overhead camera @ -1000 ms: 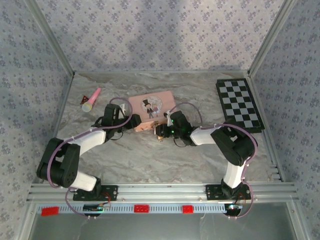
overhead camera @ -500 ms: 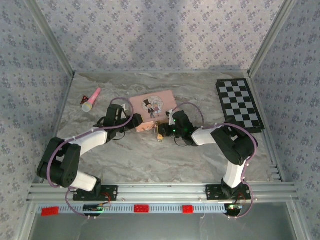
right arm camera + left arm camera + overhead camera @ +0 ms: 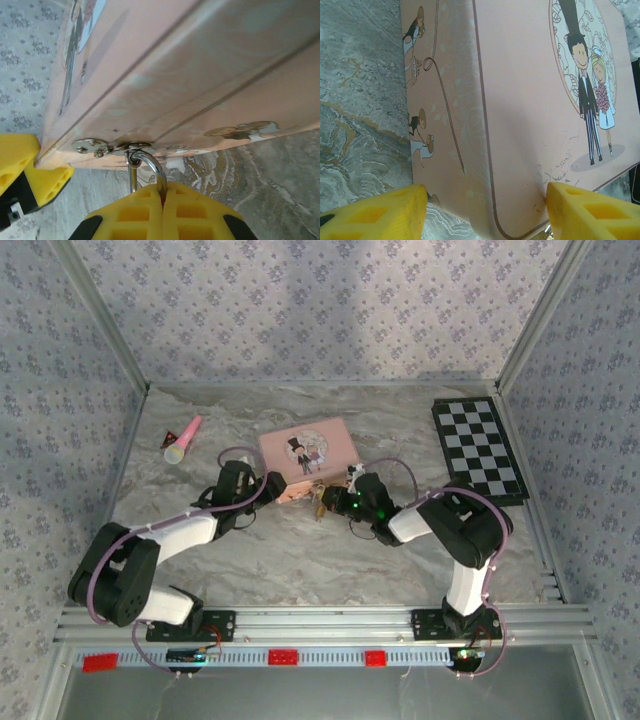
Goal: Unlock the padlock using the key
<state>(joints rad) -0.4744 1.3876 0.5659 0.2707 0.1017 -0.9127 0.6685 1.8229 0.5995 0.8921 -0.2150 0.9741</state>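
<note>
We are looking down on a marbled table [image 3: 300, 560] where the pink tin [image 3: 308, 452] is lying flat near the middle, its lid with the cartoon couple facing up. The padlock [image 3: 318, 502] is hanging at the tin's near side face, between our two grippers, with its silver shackle [image 3: 152, 167] threading through the small metal hasp [image 3: 100, 146] there. We are pinching with the right gripper [image 3: 162, 212]: its yellow fingers are pressing together with no gap and the shackle is running down into the seam between them, so the jaws are clamped on the padlock, whose brass body is hiding behind the fingers in the wrist view. We are holding the left gripper [image 3: 485, 210] at the tin's near-left corner with its jaws apart, one yellow finger [image 3: 375, 212] beside the tin's side wall and the other at the lid's edge; whether they are touching the tin we cannot tell. A toy microphone [image 3: 183, 440] is lying well apart at the far left, and a checkerboard [image 3: 478, 448] at the far right.
</note>
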